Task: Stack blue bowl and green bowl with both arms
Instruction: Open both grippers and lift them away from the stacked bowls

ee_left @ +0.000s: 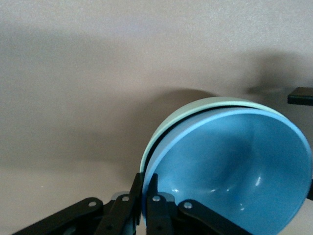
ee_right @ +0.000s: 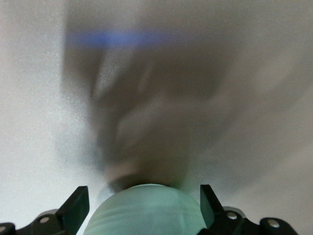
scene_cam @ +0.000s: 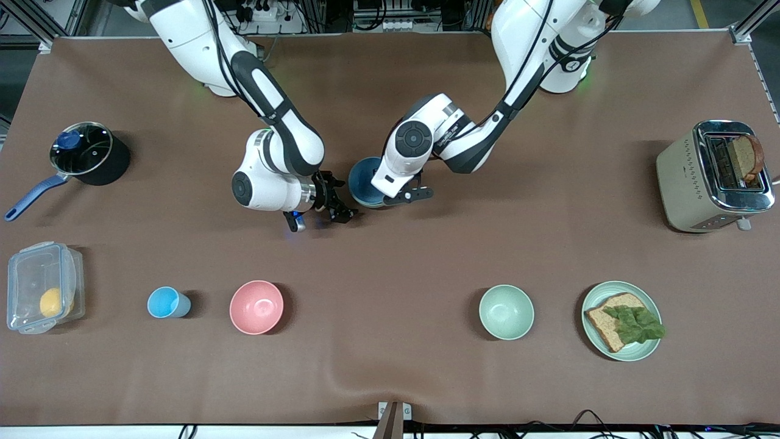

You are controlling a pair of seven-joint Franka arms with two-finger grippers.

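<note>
The left gripper (ee_left: pixel 144 190) is pinched tight on a bowl rim, one finger inside the blue bowl (ee_left: pixel 234 166) and the other against the outside of the green bowl (ee_left: pixel 195 108). So it grips both walls together, which looks meant to keep the pair nested. The blue bowl sits inside the green one, and only a thin pale edge of green shows around it. In the wrist view the pair leans toward the camera. I cannot tell whether it rests on the table (scene_cam: pixel 426 378) or hangs just above it.

The right gripper (scene_cam: pixel 334 208) is just beside the stack at the middle of the table. Its fingers are spread wide and hold nothing. They stand on either side of the green bowl's rounded outer wall without touching it, probably as a guard or after letting go.

The stacking itself looks done, and what may remain is setting the pair level and releasing it. A second green bowl (scene_cam: pixel 506 311) stands alone nearer the front camera, toward the left arm's end, with a pink bowl (scene_cam: pixel 256 306) toward the right arm's end
</note>
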